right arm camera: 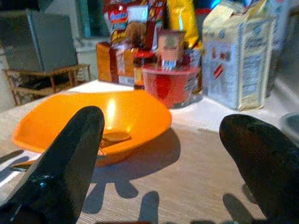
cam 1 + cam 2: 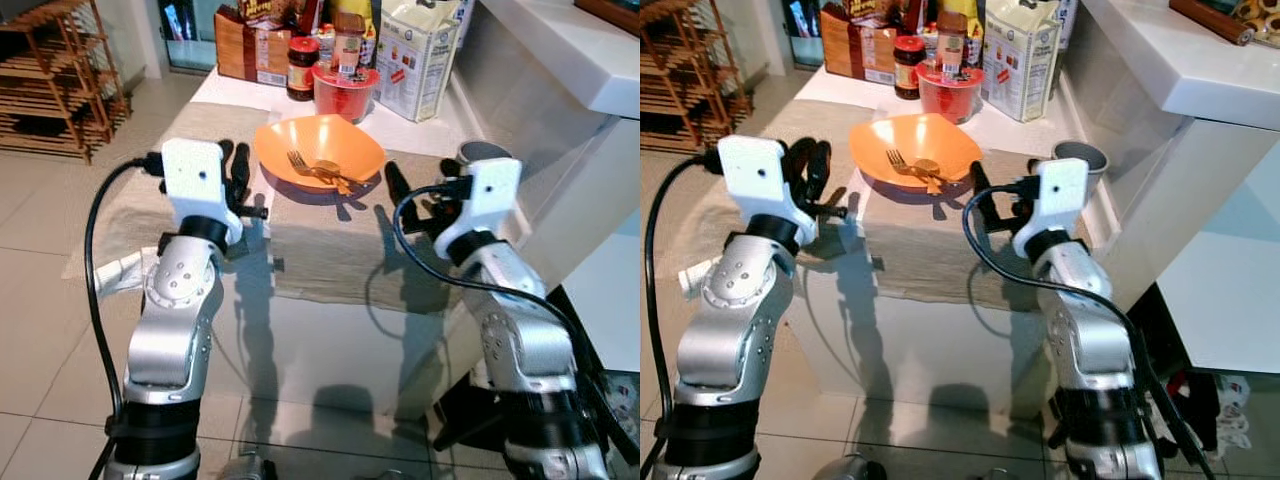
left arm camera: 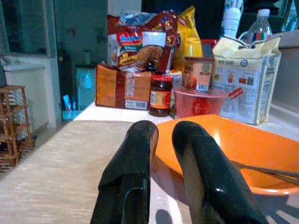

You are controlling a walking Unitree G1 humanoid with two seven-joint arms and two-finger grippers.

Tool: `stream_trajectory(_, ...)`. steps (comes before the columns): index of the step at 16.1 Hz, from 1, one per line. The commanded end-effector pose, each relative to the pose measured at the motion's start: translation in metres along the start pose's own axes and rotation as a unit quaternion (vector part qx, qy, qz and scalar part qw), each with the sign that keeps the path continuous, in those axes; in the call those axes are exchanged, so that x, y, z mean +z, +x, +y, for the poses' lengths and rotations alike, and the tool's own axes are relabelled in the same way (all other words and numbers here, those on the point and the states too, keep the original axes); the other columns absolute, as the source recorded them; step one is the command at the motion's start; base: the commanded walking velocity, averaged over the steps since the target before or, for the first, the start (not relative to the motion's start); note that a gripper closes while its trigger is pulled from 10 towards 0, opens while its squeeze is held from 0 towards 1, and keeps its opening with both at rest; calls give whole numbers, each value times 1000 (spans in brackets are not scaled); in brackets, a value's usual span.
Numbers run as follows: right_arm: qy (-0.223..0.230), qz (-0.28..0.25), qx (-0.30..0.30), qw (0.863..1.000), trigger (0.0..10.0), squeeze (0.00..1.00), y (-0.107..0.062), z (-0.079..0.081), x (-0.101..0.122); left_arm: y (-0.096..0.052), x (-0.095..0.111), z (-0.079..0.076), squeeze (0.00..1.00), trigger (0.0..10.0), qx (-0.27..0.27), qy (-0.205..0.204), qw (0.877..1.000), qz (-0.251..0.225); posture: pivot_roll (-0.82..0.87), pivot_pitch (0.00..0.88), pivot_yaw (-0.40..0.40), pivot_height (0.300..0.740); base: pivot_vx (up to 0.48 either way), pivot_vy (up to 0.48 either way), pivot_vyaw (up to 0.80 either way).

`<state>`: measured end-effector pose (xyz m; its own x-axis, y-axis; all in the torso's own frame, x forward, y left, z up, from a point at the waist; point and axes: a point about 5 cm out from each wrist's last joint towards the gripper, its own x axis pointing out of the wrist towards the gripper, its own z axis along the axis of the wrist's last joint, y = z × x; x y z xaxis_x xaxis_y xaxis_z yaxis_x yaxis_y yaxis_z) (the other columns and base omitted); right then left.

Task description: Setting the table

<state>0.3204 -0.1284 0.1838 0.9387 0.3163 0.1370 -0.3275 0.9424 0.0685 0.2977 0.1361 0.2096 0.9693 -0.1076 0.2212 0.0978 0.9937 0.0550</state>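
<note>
- The orange bowl (image 2: 320, 152) lay ahead, between both tools.
- The left tool (image 2: 238, 172), fingers nearly together, sat nearer its rim.
- The right tool (image 2: 412, 190) stood wide apart.

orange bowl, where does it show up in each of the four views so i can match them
Left eye view: orange bowl top centre, between the two arms.
Right eye view: upper centre, a little left of the middle.
Left wrist view: lower right, beyond the left gripper.
Right wrist view: left and centre, beyond the right gripper.
Shared landmark: the red tub just behind the bowl.
</note>
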Motion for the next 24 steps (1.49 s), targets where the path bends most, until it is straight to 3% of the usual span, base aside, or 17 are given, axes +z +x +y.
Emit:
stream_trajectory(1,10,8,-6,1000,10000,0,5,-5,-1,-2,5,-7,0,10000,-6,1,1000,-5,76,0,-82,718,0,0,0)
stream_trajectory(14,38,12,58,998,10000,0,24,18,-3,0,7,-11,0,10000,-10,5,1000,-8,67,0,-80,718,0,0,0)
stream_trajectory(19,39,47,43,997,10000,0,28,19,-16,1,7,-11,0,10000,-8,4,1000,-7,70,0,-84,718,0,0,0)
stream_trajectory(23,41,41,52,997,10000,0,30,24,-15,3,8,-10,0,10000,-5,6,1000,-10,73,0,-88,718,0,0,0)
stream_trajectory(24,41,32,47,998,1529,0,31,23,-13,3,9,-9,0,10000,-4,7,1000,-10,73,0,-87,718,0,0,0)
